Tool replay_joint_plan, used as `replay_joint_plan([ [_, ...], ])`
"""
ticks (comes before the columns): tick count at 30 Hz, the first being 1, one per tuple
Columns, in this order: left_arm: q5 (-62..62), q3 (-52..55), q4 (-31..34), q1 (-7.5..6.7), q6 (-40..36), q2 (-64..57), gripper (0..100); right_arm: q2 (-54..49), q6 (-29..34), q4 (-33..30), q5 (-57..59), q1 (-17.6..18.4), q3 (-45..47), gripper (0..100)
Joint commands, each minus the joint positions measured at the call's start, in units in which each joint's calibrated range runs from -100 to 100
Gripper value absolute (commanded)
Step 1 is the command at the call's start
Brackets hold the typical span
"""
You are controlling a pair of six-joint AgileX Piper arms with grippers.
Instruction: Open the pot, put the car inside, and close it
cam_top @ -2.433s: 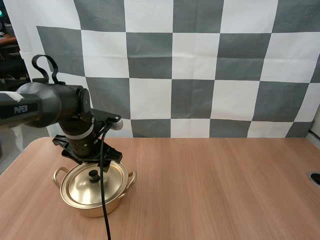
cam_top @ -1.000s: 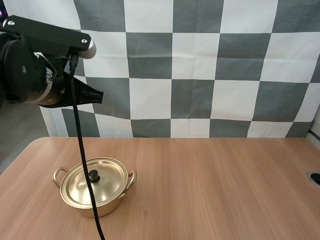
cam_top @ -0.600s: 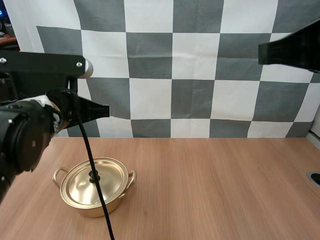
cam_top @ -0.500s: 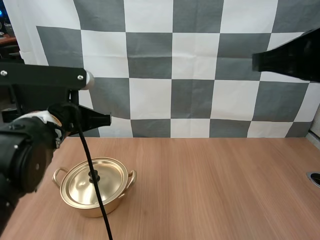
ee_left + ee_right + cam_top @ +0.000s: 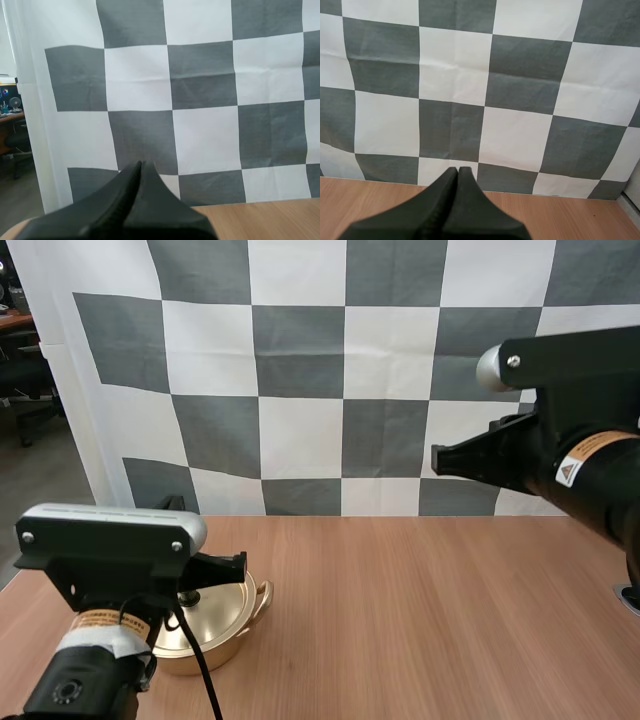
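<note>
evidently the round brass-coloured metal pot [image 5: 228, 625] sits on the pale wooden table [image 5: 420, 620] by my left arm, its matching golden lid [image 5: 222, 592] on and its small black knob [image 5: 188, 597] free. my left gripper [image 5: 140, 167] is pressed together on nothing, held off the table near the pot; my right gripper [image 5: 458, 172] is likewise pressed together and empty, high and well apart. i judge the job is finished: next, both arms should go on to their rest pose, grippers shut.
</note>
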Motion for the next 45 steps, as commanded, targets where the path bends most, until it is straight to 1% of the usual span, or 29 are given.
replay_joint_plan([
  [1,0.1,4.3,-1.2,-0.03,0.0,-2.5,0,-3.3,0.0,0.2,-25.7,-1.0,15.5,0],
  [3,0.5,4.3,-1.2,-0.03,0.0,-3.8,0,-4.7,0.0,0.5,-30.3,-2.0,18.3,0],
  [4,6.2,4.3,-1.4,-0.03,0.0,-3.8,0,-5.3,0.0,0.5,-33.9,-3.0,20.7,0],
  [7,11.6,4.3,-2.8,-0.03,0.0,-3.8,0,-6.1,0.0,0.8,-40.3,-4.7,25.0,0],
  [9,16.0,4.3,-4.1,-0.03,0.0,-3.8,0,-7.0,0.0,3.5,-42.0,-5.3,27.5,0],
  [13,27.0,4.3,-4.5,-0.03,0.0,-3.8,0,-10.9,0.0,8.9,-45.6,-5.4,31.4,0],
  [15,28.1,4.3,-4.8,-0.03,0.0,-3.8,0,-13.0,0.0,10.1,-48.9,-5.4,33.1,0],
  [18,28.1,4.3,-4.9,-0.03,0.0,-3.8,0,-16.0,0.0,10.2,-52.1,-5.4,36.5,0],
  [22,28.1,4.3,-4.9,-0.03,0.0,-3.8,0,-19.4,0.0,9.9,-52.2,-5.4,40.6,0],
  [25,28.1,4.3,-4.9,-0.03,0.0,-3.8,0,-20.6,0.0,9.9,-52.9,-5.4,41.5,0],
  [27,28.1,4.3,-4.9,-0.03,0.0,-3.8,0,-21.2,0.0,9.9,-52.7,-5.4,41.5,0],
  [33,27.3,4.3,-4.9,-0.03,0.0,-3.8,0,-24.9,0.0,9.9,-43.8,-5.4,41.5,0],
  [38,27.3,4.3,-4.9,-0.03,0.0,-3.8,0,-27.3,0.0,9.9,-39.1,-5.4,41.5,0],
  [45,27.3,4.3,-4.9,-0.03,0.0,-3.8,0,-27.3,0.0,9.9,-26.5,-5.4,41.5,0],
])
